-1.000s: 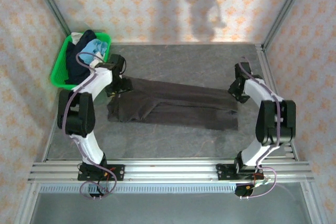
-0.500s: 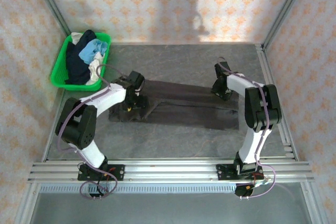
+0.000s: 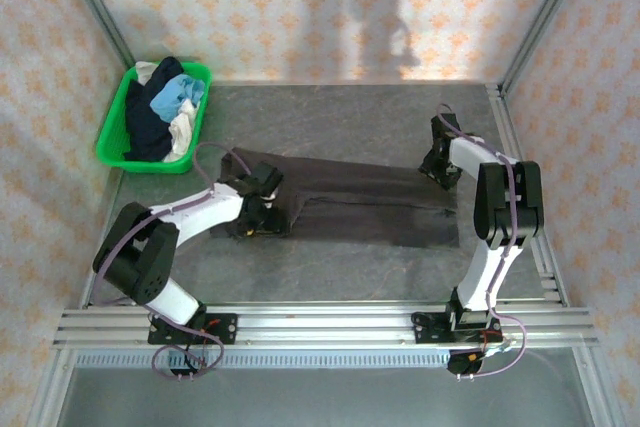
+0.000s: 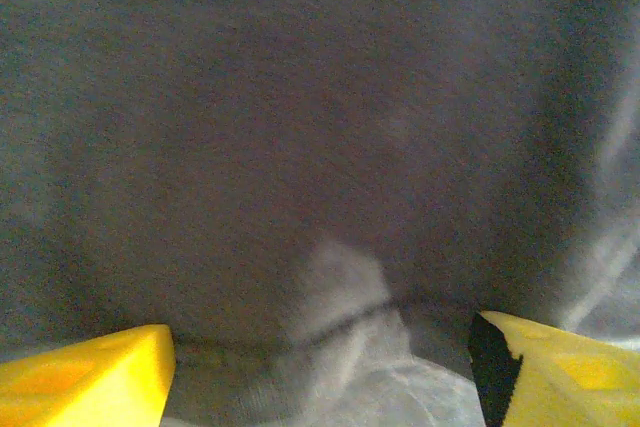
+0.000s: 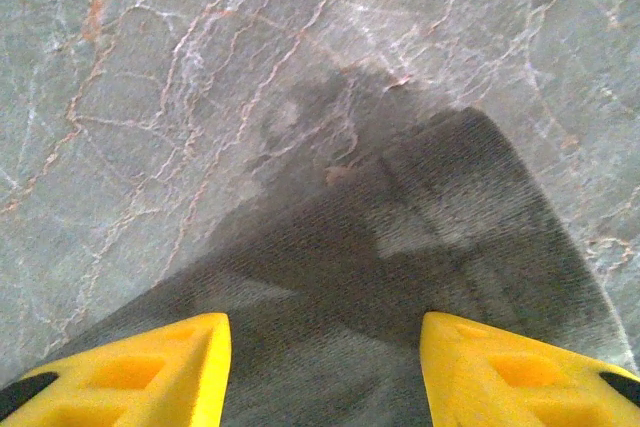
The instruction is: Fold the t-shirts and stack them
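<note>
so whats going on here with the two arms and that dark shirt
Both arms are working on one dark brown-grey t-shirt laid out flat on the table. The left gripper is low over its left end and the right gripper over its far right corner, both with jaws open, nothing pinched yet. More shirts wait in the green basket at the far left corner.

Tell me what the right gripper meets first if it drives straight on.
The right gripper most likely meets the dark t-shirt, its corner lying between the open jaws; depth unclear.
</note>
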Controlling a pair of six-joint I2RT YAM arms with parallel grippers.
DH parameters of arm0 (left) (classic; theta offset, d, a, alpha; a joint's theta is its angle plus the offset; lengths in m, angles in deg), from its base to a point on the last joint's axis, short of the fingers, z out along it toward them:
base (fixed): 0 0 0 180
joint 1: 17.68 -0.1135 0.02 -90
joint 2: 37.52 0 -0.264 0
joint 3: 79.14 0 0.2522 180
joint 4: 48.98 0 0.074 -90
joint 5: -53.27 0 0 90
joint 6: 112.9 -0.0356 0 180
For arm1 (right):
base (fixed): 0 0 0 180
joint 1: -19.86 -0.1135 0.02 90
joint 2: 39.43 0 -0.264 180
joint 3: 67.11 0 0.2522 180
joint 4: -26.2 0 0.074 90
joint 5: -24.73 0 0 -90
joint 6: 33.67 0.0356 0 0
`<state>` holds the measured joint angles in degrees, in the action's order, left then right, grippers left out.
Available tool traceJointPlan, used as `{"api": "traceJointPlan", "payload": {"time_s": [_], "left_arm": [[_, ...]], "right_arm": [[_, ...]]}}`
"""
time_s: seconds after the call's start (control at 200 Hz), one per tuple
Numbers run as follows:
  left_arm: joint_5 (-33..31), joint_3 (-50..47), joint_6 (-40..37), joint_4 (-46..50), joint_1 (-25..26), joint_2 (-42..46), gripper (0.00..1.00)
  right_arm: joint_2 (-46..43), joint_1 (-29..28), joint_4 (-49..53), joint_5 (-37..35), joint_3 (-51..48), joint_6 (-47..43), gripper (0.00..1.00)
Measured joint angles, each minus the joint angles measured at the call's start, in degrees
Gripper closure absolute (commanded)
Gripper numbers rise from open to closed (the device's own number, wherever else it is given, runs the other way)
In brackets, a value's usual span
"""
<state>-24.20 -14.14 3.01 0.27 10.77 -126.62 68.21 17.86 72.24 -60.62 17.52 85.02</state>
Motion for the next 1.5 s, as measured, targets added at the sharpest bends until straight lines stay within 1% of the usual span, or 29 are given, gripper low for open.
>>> {"api": "traceJointPlan", "payload": {"time_s": [0.11, 0.28, 0.38, 0.5, 0.571, 0.646, 0.716, 0.786, 0.896, 0.976, 1.056, 1.156, 1.281, 1.311, 1.501], "left_arm": [[-1.1, 3.3, 0.2, 1.5, 2.8, -0.1, 0.22], [-3.1, 6.3, 0.7, 1.9, 3.2, -2.9, 0.23], [-3.0, 6.6, 0.7, 1.7, 3.9, -5.7, 0.27], [-2.3, 5.8, 0.9, 1.1, 4.5, -7.7, 0.28], [-2.1, 5.7, 0.9, 1.1, 4.6, -7.6, 0.26], [-2.0, 5.9, 1.1, 1.4, 4.5, -7.1, 0.21], [-2.7, 6.9, 1.7, 2.9, 4.4, -6.0, 0.17], [-4.7, 8.9, 2.8, 4.4, 3.7, -3.8, 0.13], [-7.4, 11.6, 4.5, 4.6, 0.6, -0.6, 0.13], [-8.3, 13.1, 5.8, 4.2, -2.9, -0.9, 0.14], [-8.8, 14.9, 6.7, 3.9, -6.6, -4.7, 0.15], [-9.8, 18.3, 7.3, 3.8, -9.9, -13.1, 0.16], [-10.3, 24.6, 7.6, 4.9, -10.6, -22.9, 0.17], [-10.5, 27.0, 7.6, 6.4, -10.6, -24.4, 0.18], [-11.2, 42.9, 7.0, 9.3, -11.0, -34.9, 0.2]], "right_arm": [[-0.6, -0.1, -1.1, 1.4, -1.3, 0.0, 0.47], [-1.8, -0.2, -2.5, 2.8, -3.5, 0.2, 0.46], [-1.9, -0.2, -2.9, 2.7, -3.8, 0.2, 0.47], [-1.9, -0.2, -2.9, 2.6, -3.8, 0.2, 0.46], [-2.2, -0.2, -3.1, 2.7, -4.1, 0.2, 0.46], [-3.1, -0.7, -3.2, 2.7, -4.7, 0.2, 0.45], [-4.2, -2.3, -2.8, 2.4, -4.9, 0.2, 0.44], [-5.5, -5.3, -2.7, 0.8, -4.9, 0.2, 0.43], [-6.3, -10.7, -1.3, -3.5, -4.1, -0.1, 0.42], [-6.2, -12.4, -1.0, -4.3, -4.0, -0.4, 0.42], [-5.4, -12.2, -1.0, -4.7, -4.0, -0.5, 0.42], [-3.2, -11.8, -0.6, -4.9, -3.8, -0.5, 0.42], [-2.0, -11.7, 0.2, -4.9, -3.8, -0.5, 0.42], [-2.0, -11.7, 0.2, -5.0, -3.8, -0.5, 0.42], [-3.5, -11.7, 0.0, -6.0, -6.3, -0.4, 0.42]]}}
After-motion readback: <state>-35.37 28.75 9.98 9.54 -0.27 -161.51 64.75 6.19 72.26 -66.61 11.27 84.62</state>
